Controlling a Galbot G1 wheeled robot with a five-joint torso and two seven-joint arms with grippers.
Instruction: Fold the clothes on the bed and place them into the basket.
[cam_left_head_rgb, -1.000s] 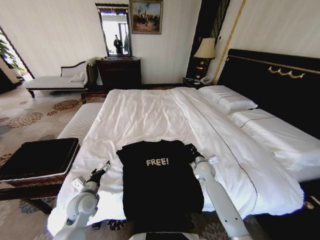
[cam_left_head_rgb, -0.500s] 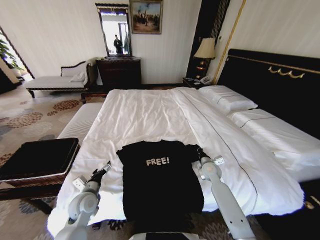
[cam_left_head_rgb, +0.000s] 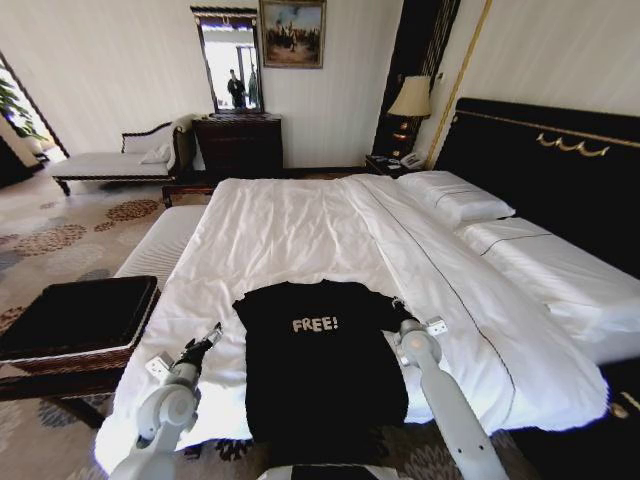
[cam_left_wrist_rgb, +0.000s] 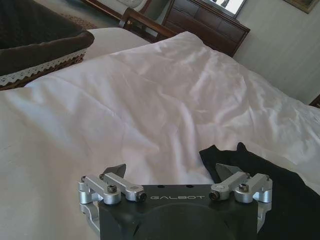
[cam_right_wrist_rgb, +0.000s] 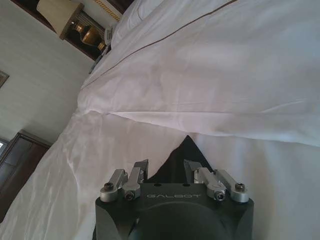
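Off the bed's left edge: basket (cam_left_head_rgb: 75, 315), black inside, patterned rim, standing on a low wooden bench with nothing in it. Near the bed's (cam_left_head_rgb: 300, 225) front left corner: left gripper (cam_left_head_rgb: 207, 338), fingers spread apart over white sheet, clear of the cloth. At the middle of the front edge: black T-shirt (cam_left_head_rgb: 318, 365), flat, chest up, white "FREE!" lettering readable, hem hanging over the edge, left sleeve spread. At the shirt's right sleeve: right gripper (cam_left_head_rgb: 397, 312), fingers apart, a pointed tip of black cloth (cam_right_wrist_rgb: 181, 152) lying between them, not pinched. Farther right: white pillows (cam_left_head_rgb: 455, 197) against the black headboard (cam_left_head_rgb: 560, 160).
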